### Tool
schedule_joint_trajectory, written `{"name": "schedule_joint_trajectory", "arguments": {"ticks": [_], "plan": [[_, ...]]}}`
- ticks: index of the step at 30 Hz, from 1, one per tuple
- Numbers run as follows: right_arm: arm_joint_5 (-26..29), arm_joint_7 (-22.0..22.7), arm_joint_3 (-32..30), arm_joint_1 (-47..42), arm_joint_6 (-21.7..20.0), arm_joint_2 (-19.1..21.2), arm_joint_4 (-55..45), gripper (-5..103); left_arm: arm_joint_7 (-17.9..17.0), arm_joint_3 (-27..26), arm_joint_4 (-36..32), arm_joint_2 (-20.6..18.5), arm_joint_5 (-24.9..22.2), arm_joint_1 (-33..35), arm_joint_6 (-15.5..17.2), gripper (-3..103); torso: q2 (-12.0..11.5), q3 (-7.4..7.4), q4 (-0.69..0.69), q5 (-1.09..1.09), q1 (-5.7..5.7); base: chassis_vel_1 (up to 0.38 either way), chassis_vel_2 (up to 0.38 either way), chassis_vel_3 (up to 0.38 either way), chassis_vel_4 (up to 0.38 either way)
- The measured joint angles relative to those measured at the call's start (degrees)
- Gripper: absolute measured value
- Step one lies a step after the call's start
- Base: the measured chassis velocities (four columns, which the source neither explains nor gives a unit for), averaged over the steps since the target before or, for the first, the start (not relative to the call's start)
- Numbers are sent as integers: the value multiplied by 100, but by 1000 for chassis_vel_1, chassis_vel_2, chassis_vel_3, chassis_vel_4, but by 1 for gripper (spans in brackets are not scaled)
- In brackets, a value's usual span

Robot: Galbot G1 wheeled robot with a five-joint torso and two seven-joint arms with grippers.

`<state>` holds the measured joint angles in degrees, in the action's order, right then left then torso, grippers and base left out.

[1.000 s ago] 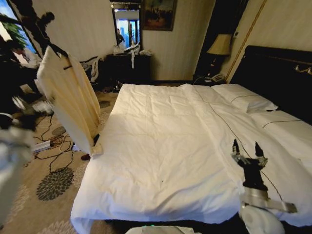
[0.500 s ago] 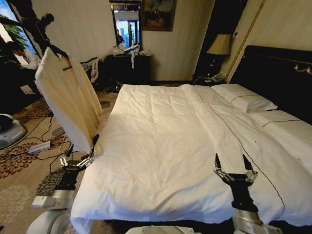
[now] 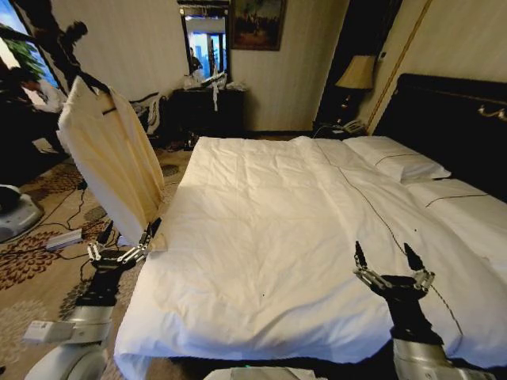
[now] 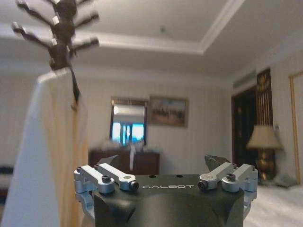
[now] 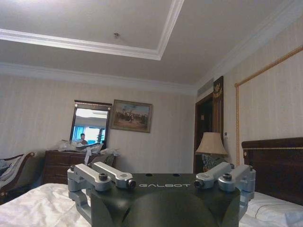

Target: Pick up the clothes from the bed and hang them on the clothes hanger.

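Observation:
The clothes (image 3: 111, 158), one pale cream-yellow garment, hang off the floor from a dark branched stand (image 3: 51, 36) left of the bed (image 3: 269, 237). The clothes hanger is mostly hidden under the cloth; a slim dark tip (image 3: 109, 108) pokes out at the shoulder. My left gripper (image 3: 129, 231) stands open and empty, pointing forward at the garment's lower hem. The left wrist view shows the garment (image 4: 42, 156) hanging close beside the open left gripper (image 4: 161, 163). My right gripper (image 3: 386, 252) is open and empty above the bed's near right part, also seen as an open gripper (image 5: 158, 165) in the right wrist view.
Cables and a power strip (image 3: 63, 237) lie on the patterned carpet left of the bed. A dark dresser with a mirror (image 3: 207, 103) stands at the far wall. A lamp (image 3: 358, 73) and the black headboard (image 3: 451, 119) are on the right.
My left arm swung in from the left and now holds its gripper at the garment's hem. The right gripper rose a little over the bed and shifted slightly. The garment swayed a little.

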<state>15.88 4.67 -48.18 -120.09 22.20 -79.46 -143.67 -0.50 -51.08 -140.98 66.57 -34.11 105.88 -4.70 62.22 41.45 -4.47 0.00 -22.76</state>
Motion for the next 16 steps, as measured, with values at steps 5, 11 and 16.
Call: {"name": "schedule_joint_trajectory", "arguments": {"ticks": [5,11,16], "plan": [[8,-1,-3,6,0,2,13,100,-175,347,417,94,464,-38,168,100,0,0,1,0,0,0,0,0,0],[12,-7,-4,13,1,1,25,100,-11,672,2186,669,954,31,-711,100,-1,0,1,-2,-1,0,0,0,0],[13,-10,-4,17,4,0,31,100,245,767,3083,1071,1379,264,-1532,100,-1,0,3,-1,0,0,0,0,0]]}}
